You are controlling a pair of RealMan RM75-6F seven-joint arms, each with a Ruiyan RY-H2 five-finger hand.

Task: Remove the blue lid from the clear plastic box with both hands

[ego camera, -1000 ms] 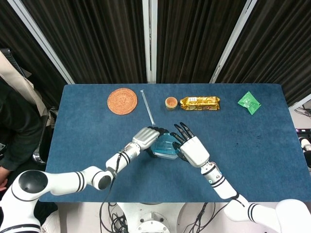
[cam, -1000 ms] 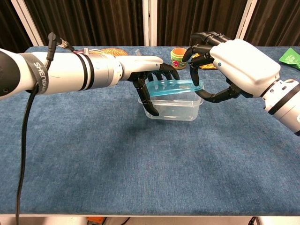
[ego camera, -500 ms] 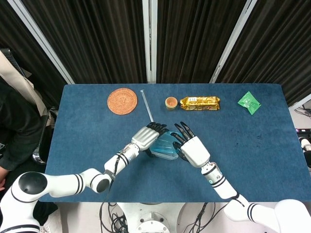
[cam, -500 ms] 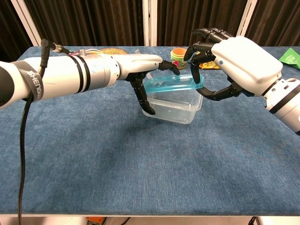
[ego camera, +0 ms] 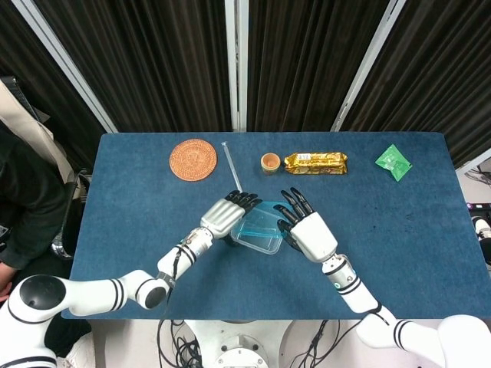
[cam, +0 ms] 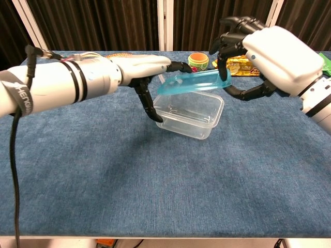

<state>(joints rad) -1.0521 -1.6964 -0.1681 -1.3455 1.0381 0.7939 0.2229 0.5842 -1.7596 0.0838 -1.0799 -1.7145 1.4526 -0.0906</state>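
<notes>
Clear box (cam: 187, 114) is located mid-table. Teal lid (cam: 194, 81) is pinched at its right end by the right hand (cam: 269, 59), tilted above the box. Left hand (cam: 145, 70) fingers are spread; box's left rim is touched.

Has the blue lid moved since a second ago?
Yes. The blue lid has lifted off the clear container, rising toward the small cup in the chest view.

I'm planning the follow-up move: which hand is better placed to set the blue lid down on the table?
The right hand: it already holds the blue lid, lifted off the clear container. The left hand only has fingers at the container's left wall.
</notes>
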